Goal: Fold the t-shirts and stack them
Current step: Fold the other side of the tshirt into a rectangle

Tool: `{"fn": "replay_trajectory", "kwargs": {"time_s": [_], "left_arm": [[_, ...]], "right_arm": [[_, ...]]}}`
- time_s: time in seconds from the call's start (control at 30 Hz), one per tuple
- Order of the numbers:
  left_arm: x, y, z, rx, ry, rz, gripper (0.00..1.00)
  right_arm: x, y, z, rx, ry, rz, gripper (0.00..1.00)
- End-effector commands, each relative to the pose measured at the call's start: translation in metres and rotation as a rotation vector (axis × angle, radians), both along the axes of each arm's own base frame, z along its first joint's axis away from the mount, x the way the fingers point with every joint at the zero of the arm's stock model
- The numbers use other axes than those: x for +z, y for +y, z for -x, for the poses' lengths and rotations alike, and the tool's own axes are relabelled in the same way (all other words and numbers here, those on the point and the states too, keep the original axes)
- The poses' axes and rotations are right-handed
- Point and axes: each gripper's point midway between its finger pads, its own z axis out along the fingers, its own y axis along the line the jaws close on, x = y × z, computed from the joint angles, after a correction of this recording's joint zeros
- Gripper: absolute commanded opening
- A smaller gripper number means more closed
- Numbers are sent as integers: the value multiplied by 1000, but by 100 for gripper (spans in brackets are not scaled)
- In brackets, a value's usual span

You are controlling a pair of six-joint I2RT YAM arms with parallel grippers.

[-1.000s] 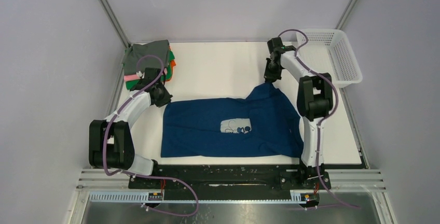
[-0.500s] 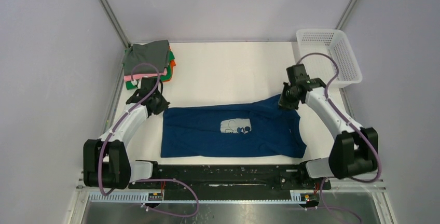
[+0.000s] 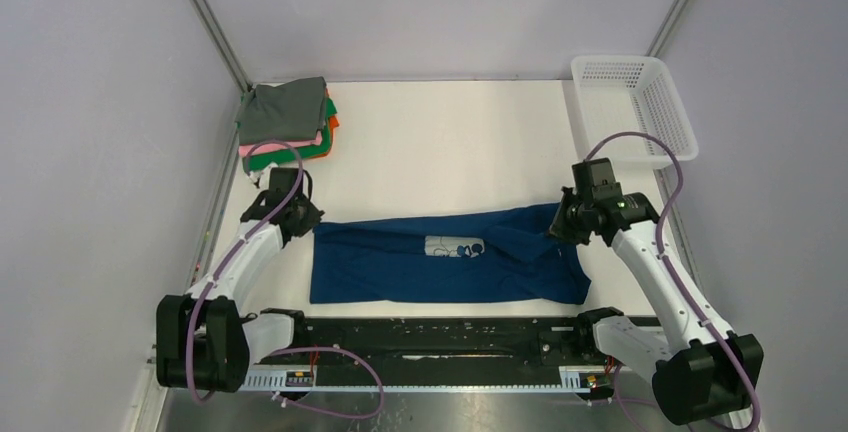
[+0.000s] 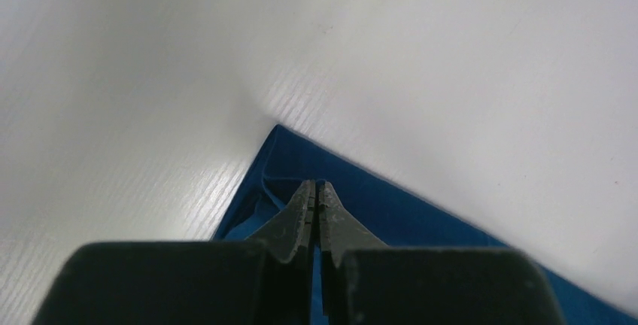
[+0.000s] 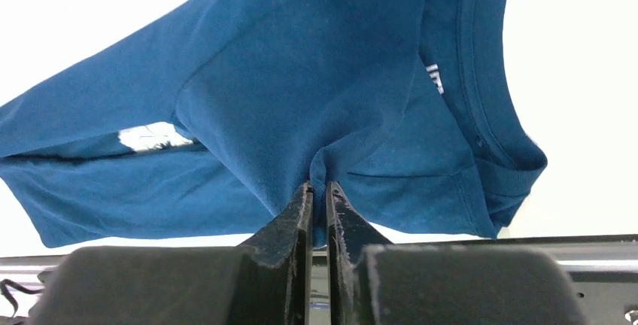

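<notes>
We had half-folded the dark blue t-shirt (image 3: 400, 274) stretched between left gripper (image 4: 317, 186) and right gripper (image 5: 319, 188), each pinched shut on its edge.

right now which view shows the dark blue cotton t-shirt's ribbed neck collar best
The right wrist view: the collar runs down its right side, ribbing visible. Top external shows the whole t-shirt, collar too small to make out; left wrist shows only a fabric corner.
</notes>
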Motion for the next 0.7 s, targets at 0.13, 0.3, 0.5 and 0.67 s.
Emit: {"fn": "replay_trajectory", "kwargs": {"time_s": [0.13,0.3,0.5,0.67], "left_arm": [[-11,12,17,90,10,-22,0],[-22,27,44,182,58,-69,28],[21,34,48,242,-88,-53,94],[70,-1,28,90,-273,103,99]], "right_arm": [[-51,-12,40,-51,154,42,17],[-88,-13,74,-68,215,18,33],[-70,0,71,-87,91,-89,99],[-17,-9,42,-88,-134,-60,99]]}}
